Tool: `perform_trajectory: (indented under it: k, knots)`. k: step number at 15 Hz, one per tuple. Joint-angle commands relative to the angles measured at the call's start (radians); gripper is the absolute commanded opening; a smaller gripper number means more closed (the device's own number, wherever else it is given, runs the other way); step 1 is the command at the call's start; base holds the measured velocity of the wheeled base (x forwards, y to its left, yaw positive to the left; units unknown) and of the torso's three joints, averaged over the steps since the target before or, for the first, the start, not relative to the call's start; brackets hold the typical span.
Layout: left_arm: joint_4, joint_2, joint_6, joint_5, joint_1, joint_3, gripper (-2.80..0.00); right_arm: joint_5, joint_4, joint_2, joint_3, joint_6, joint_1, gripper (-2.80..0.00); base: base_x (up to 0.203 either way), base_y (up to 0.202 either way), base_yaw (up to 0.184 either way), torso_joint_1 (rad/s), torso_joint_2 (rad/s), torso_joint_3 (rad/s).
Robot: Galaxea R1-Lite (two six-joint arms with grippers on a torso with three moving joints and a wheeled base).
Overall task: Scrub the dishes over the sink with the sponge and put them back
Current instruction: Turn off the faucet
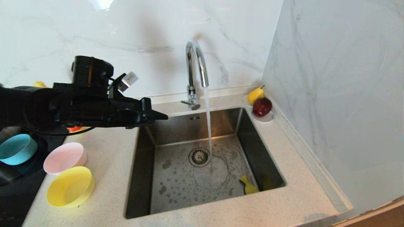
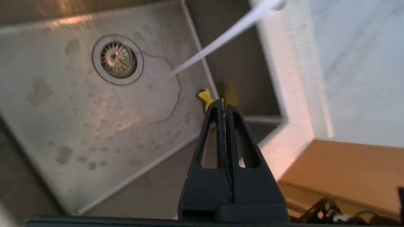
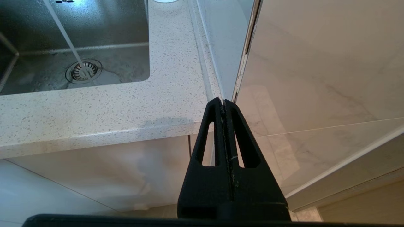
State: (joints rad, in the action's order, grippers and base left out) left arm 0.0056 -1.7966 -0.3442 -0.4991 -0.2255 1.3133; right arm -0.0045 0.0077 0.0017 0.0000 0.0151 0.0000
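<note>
Three bowls stand left of the sink [image 1: 143,176]: a light blue one [image 1: 15,148] on the cooktop, a pale pink one [image 1: 64,157] and a yellow one [image 1: 70,186] on the counter, all upright and empty. The sponge [image 1: 248,186] lies on the basin floor in the near right corner, also seen as the sponge [image 2: 204,95] in the left wrist view, partly behind the fingers. My left gripper [image 1: 163,117] [image 2: 222,101] is shut and empty, held level above the sink's left rim. My right gripper [image 3: 223,101] is shut, parked low beside the counter's front right corner.
Water runs from the chrome faucet [image 1: 195,67] onto the basin floor beside the drain [image 1: 199,156]. A white saucer [image 1: 266,118] with a red apple and a yellow pear sits at the back right corner. Marble walls close the back and right side. A black cooktop [image 1: 15,192] lies far left.
</note>
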Motion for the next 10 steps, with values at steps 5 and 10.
perform_trajectory:
  k: [5, 10]
  knots:
    - [-0.069, -0.229, -0.092, 0.002, -0.006, 0.149, -2.8, 0.0, 0.0, 0.001, 0.0, 0.0, 0.0, -2.8, 0.0, 0.0, 0.0, 0.0, 0.0, 0.0]
    - [-0.074, -0.328, -0.112, 0.01, -0.006, 0.232, -2.8, 0.0, 0.0, 0.001, 0.0, 0.0, 0.0, -2.8, 0.0, 0.0, 0.0, 0.0, 0.0, 0.0]
